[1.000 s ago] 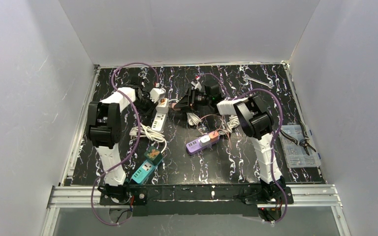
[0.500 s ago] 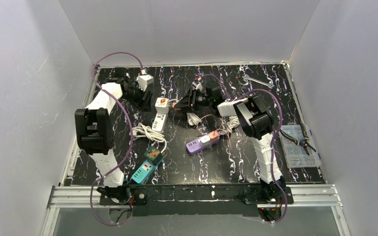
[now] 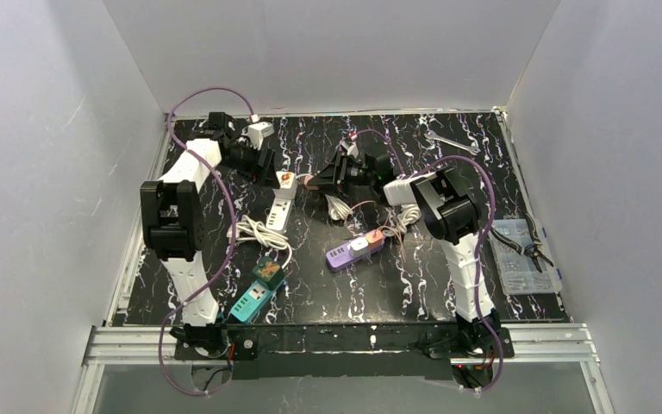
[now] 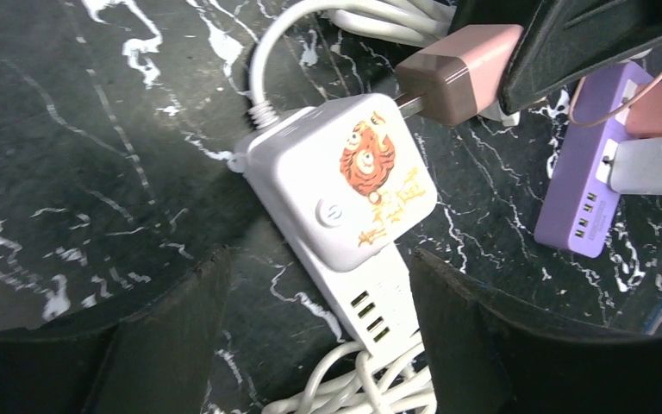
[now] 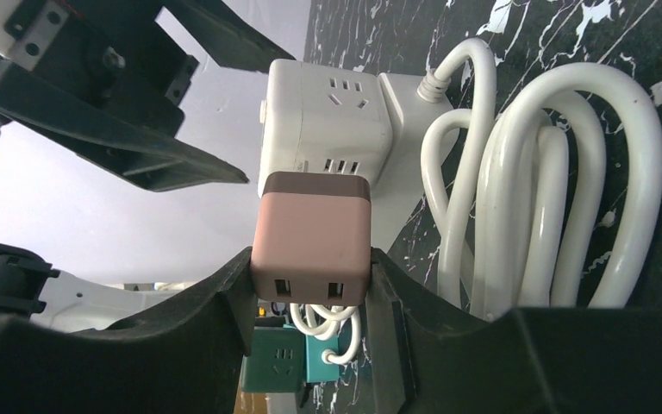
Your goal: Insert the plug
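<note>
Right arm reaches left over black marbled table [image 3: 396,293]. Right gripper [image 5: 309,263] clenched on plug [image 4: 461,69].
Left gripper [image 4: 319,297] spread wide above strip [image 4: 345,181], gripping nothing.
Plug: dusty-pink rounded block, prong at strip's cube side, bare metal showing.
Strip: glossy white plastic, tiger sticker.

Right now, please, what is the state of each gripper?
Left gripper: open, empty, over the white power strip.
Right gripper: closed, holding the pink plug.
</note>
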Controlling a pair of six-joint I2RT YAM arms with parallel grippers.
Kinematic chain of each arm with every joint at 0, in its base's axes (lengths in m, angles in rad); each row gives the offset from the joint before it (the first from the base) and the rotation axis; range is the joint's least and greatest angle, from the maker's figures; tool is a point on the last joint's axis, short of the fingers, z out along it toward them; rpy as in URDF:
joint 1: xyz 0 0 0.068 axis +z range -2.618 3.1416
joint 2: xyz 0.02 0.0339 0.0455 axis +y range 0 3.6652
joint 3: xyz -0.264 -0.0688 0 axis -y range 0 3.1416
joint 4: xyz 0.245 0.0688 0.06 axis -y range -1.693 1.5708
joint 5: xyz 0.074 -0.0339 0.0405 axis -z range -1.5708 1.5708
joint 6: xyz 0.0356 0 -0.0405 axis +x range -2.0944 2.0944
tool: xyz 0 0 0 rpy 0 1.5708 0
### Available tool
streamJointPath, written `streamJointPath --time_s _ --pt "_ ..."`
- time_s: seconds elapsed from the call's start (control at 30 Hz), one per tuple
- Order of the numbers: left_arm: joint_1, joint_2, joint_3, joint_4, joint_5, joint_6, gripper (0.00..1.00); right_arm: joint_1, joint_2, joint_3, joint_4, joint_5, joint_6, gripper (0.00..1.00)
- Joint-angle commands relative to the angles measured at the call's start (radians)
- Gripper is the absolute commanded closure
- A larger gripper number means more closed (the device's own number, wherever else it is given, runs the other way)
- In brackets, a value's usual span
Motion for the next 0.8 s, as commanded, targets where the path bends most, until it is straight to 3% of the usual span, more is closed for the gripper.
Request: streamJointPath --time_s 0.0,0.47,0.77 --pt "-0.011 0.014 0.009 0.006 0.068 -0.053 0.3 -0.004 0.0 0.001 0.086 -0.005 0.022 0.99" --pt "-0.023 0.065 0.003 0.02 -0.035 -0.077 0.57 -0.003 0.024 -0.015 0.112 -0.025 0.035 0.99" --pt "-0.023 0.098 0.01 0.005 -0.096 -0.066 0.64 -0.003 0.023 -0.033 0.037 0.006 -0.022 0.99"
